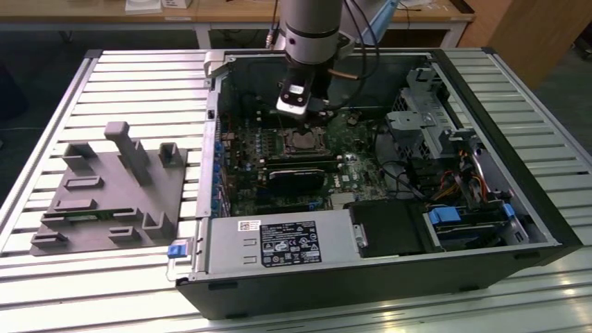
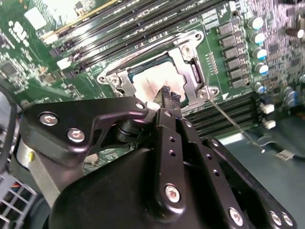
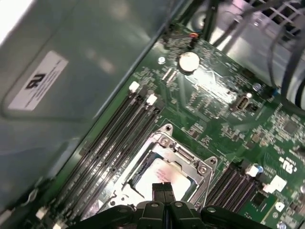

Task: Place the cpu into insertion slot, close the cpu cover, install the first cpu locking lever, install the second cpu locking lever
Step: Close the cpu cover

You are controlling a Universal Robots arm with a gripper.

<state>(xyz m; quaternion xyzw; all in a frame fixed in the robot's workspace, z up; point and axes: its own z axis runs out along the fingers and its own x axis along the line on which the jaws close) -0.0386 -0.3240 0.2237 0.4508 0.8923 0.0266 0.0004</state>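
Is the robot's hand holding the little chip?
No, the cpu lies in the insertion slot, and the hand over it is shut empty.

The gripper [image 2: 167, 94] (jaws pinched together) blocks the near edge of the cpu [image 2: 150, 81] in the second wrist view. In the exterior view the arm [image 1: 312, 28] runs off the top edge, and the insertion slot [image 1: 303, 141] is in sight below the gripper.

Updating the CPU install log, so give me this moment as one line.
cpu: seated in insertion slot | cpu cover: flat around it | gripper: shut, empty, tips over cpu
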